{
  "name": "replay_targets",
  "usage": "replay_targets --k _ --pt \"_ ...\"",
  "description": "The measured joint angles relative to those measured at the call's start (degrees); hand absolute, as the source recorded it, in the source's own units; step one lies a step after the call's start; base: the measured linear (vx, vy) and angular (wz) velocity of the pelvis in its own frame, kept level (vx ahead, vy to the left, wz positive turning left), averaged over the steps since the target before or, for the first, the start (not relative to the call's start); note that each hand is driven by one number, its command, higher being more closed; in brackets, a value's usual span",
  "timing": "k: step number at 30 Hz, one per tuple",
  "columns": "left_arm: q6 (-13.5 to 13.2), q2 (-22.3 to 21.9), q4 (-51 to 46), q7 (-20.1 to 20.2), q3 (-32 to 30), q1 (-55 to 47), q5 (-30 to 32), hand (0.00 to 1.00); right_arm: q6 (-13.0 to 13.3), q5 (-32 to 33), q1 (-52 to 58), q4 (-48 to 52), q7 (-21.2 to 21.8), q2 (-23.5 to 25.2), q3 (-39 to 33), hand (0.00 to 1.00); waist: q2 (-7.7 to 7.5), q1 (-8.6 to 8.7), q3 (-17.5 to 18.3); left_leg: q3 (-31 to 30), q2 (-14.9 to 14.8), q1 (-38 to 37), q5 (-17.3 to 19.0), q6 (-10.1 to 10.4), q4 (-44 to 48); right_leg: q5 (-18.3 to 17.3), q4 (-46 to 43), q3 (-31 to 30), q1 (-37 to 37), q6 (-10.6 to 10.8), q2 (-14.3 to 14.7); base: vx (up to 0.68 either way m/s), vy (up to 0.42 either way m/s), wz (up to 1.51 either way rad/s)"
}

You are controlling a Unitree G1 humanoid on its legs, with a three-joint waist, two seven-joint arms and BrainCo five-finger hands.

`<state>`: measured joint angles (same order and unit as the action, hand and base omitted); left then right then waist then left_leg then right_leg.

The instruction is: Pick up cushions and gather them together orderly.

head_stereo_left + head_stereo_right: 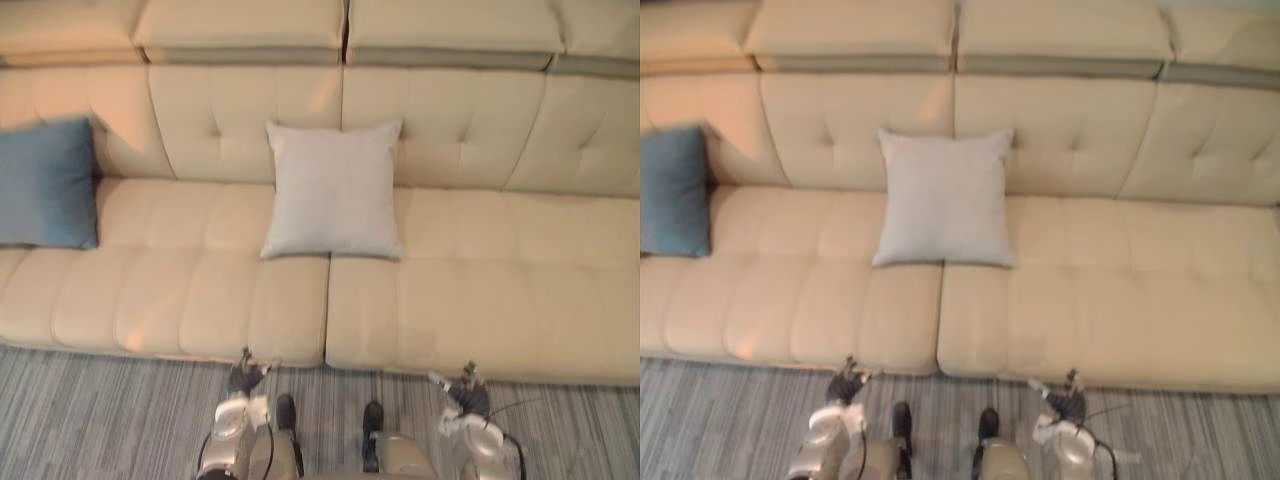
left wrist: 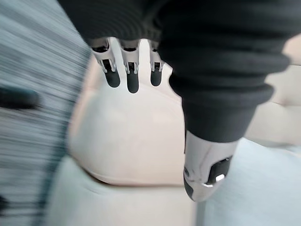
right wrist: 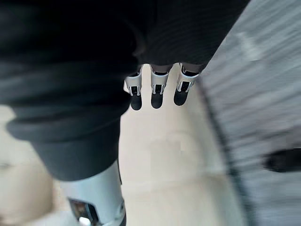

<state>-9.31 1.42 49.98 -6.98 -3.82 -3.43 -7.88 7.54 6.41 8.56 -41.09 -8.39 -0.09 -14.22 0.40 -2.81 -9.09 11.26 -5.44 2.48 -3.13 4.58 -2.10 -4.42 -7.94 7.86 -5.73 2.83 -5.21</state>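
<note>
Fingers (image 2: 132, 81) relaxed on left hand (image 1: 243, 377), right hand (image 1: 470, 395); grey cushion (image 1: 333, 190), blue cushion (image 1: 45, 182) apart.

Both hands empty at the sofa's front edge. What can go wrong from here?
1. The grey cushion leans on the backrest, deep on the sofa; the left hand and right hand are low at the front edge, so the reach may fall short.
2. The blue cushion sits far left, apart from it; gathering likely needs a sidestep.
</note>
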Motion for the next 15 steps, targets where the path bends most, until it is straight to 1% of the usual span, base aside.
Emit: replay_targets --k 3,6,8,11,12,15 --pt "0.36 0.03 2.80 0.57 -1.85 -1.62 2.41 0.00 -0.41 -1.75 0.12 -3.48 0.83 0.11 0.43 0.00 -0.50 0.07 1.46 0.05 0.27 -2.47 -0.04 -0.03 -1.55 0.06 1.34 -0.08 2.04 0.12 0.00 0.03 0.034 -0.01" --pt "0.41 0.69 4.24 0.74 -1.98 -2.08 3.47 0.00 -0.48 -1.96 0.01 -5.62 1.36 0.05 0.46 0.00 -1.17 0.05 2.59 0.22 0.57 -4.64 -0.04 -0.06 -2.59 0.36 2.48 -0.49 3.95 0.26 -0.03 0.02 0.030 -0.04" --pt "0.46 0.82 4.84 0.76 -1.96 -2.27 4.04 0.00 -0.58 -1.96 -0.07 -6.31 1.62 0.04 0.50 0.00 -1.24 0.06 3.35 0.24 0.95 -5.14 -0.05 -0.10 -2.86 0.53 2.50 -0.81 4.15 0.30 -0.22 0.03 0.035 -0.10" --pt "0.48 0.75 4.90 0.78 -1.89 -2.27 4.48 0.00 -1.23 -1.99 -0.91 -7.44 1.58 -0.05 1.04 0.00 -1.26 -0.08 3.26 1.33 1.29 -5.98 0.12 -0.38 -2.76 0.90 1.69 -2.27 4.09 0.71 -0.48 0.01 0.036 -0.22" --pt "0.49 0.81 4.87 0.77 -1.82 -2.01 4.52 0.00 -1.50 -1.99 -1.51 -7.44 1.55 0.05 1.44 0.00 -1.34 -0.10 2.96 2.06 1.40 -5.59 0.37 -0.66 -2.02 0.63 -0.05 -2.90 3.25 1.09 -0.73 0.01 0.037 -0.24" --pt "0.68 0.95 4.76 0.63 -1.58 -0.45 4.52 0.00 -1.58 -1.98 -2.94 -7.41 1.18 0.10 2.11 0.00 -1.97 0.20 1.92 2.43 1.34 -1.80 2.56 -1.46 3.80 0.56 -4.26 -3.41 -0.11 1.34 -1.35 -0.07 0.014 -0.11"
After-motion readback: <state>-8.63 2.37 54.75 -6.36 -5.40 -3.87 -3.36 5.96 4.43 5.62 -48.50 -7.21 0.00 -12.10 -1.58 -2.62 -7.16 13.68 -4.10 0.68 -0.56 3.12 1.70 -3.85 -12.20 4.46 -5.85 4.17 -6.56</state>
